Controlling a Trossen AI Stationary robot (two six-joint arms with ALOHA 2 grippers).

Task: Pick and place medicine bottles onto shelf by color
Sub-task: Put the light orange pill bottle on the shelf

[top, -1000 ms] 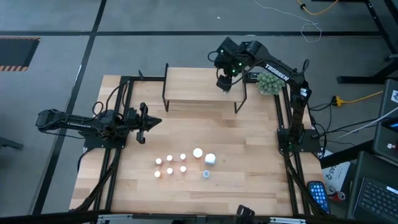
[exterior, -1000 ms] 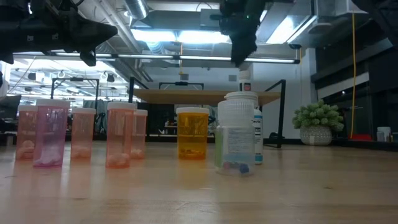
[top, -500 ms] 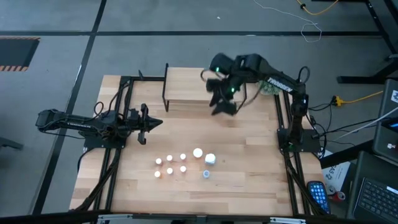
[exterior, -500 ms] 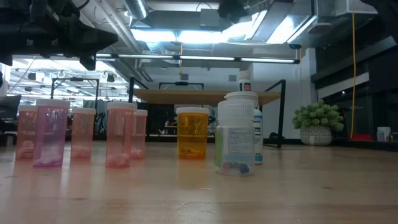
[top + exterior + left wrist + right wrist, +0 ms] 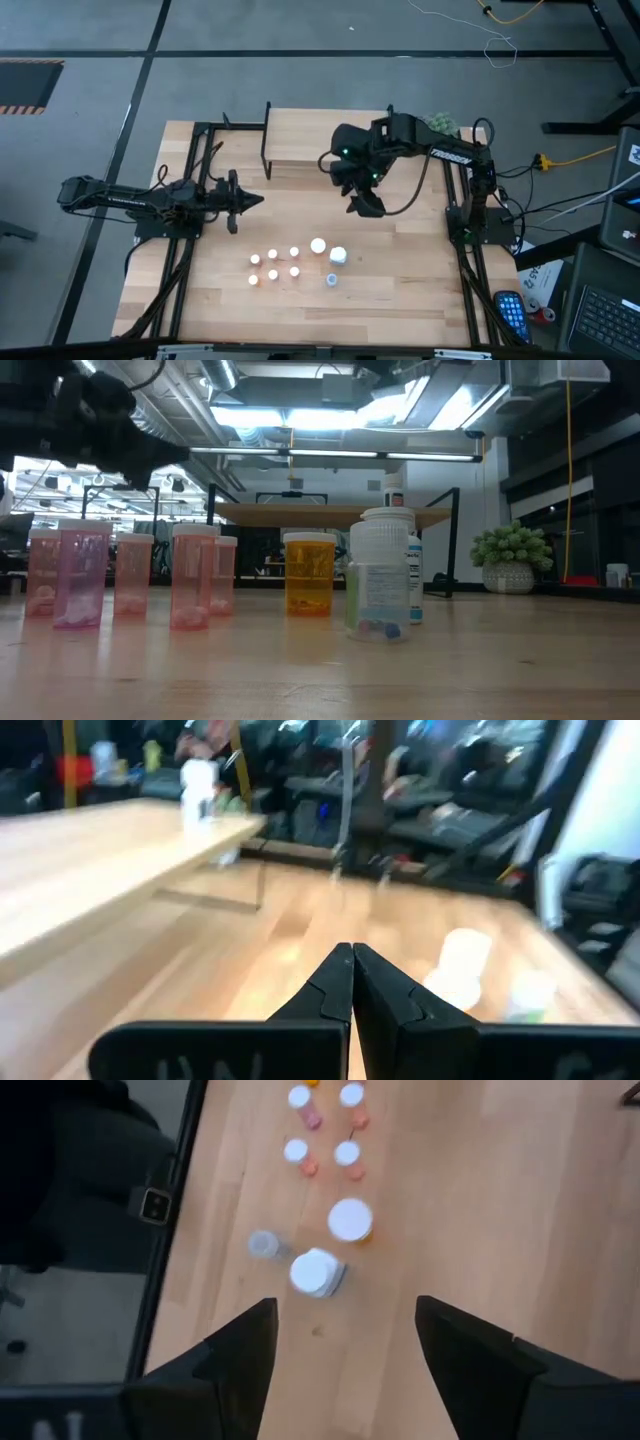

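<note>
With its dark fingers spread empty, the right gripper (image 5: 364,204) hovered above white-capped medicine bottles (image 5: 294,263), presumably selecting; left gripper (image 5: 243,198) closed, sinking slightly.

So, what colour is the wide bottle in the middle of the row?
Orange with a white cap, best seen in the low view.

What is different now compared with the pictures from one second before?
The right gripper left the shelf, where one white bottle stands, and swung out over the table toward the bottle cluster, fingers open and empty. The left gripper stayed shut at the left side.
</note>
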